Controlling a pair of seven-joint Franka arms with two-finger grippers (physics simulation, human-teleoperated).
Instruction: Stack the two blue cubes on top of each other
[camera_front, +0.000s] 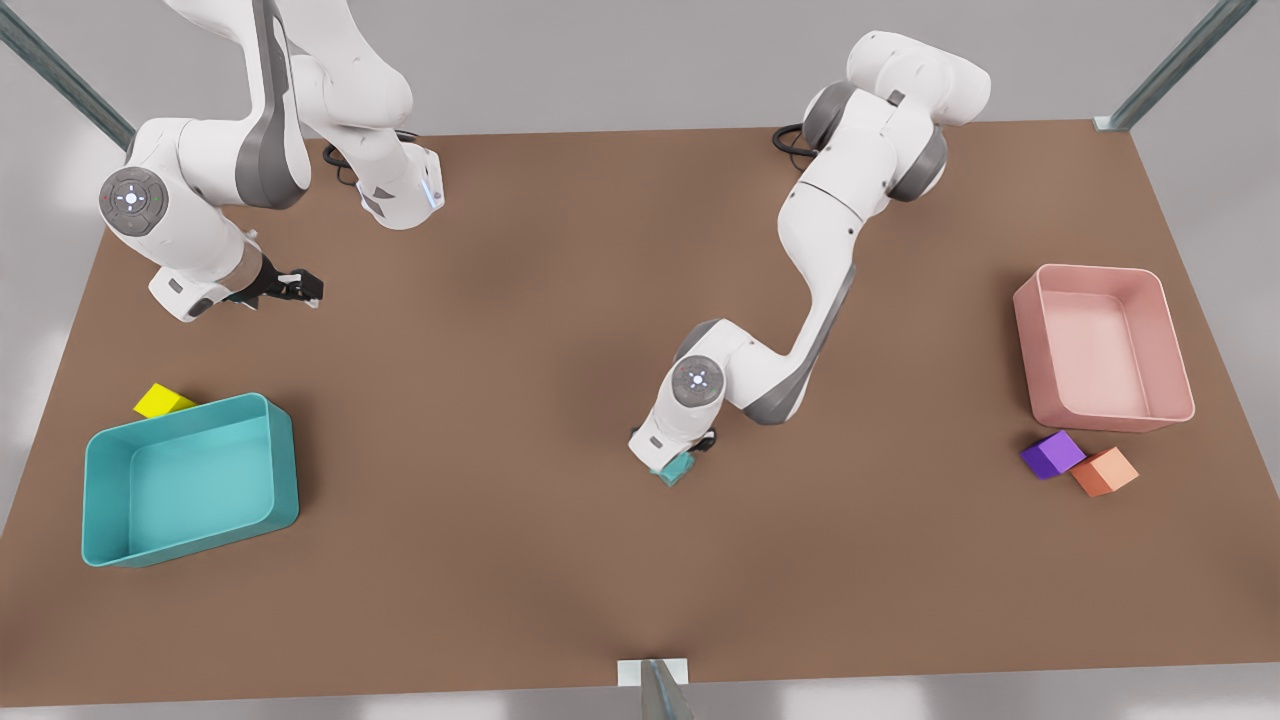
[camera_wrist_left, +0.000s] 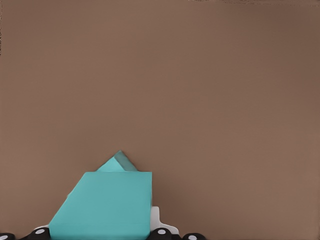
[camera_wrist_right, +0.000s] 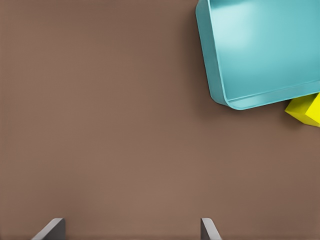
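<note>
My left gripper is clamped on one blue cube, and the second blue cube peeks out just beyond and beneath it, so I judge placement is underway but release remains. My right gripper waits with fingers spread, well away, nearer the teal bin.

Both arms: glossy white shells, grey joint inserts, round grey wrist caps with lit dots, black cables at bases.
</note>
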